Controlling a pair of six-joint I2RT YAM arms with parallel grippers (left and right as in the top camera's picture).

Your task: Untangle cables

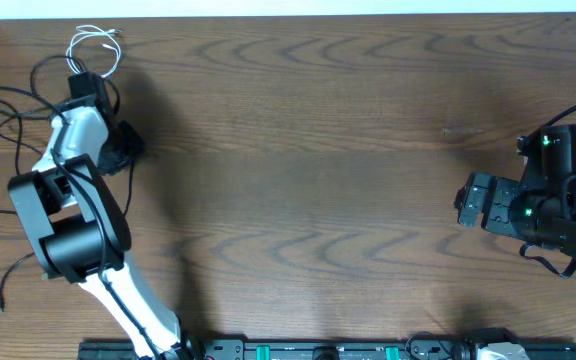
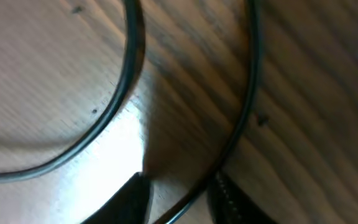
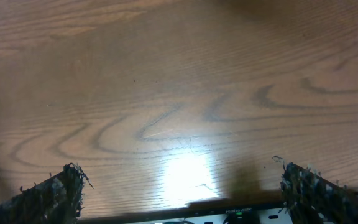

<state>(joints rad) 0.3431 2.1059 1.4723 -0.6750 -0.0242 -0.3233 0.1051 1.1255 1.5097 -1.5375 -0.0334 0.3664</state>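
Straddling a black cable (image 2: 252,93), L claw (image 2: 179,190) sits partly open, not clamped; R claw (image 3: 179,177) wide open, empty.

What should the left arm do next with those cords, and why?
Probably close the left gripper on the black cable running between its jaws, which stand apart and are not pinching it. A second cable curves clear to one side, so only one strand should be caught. The right gripper sits open far off over the table.
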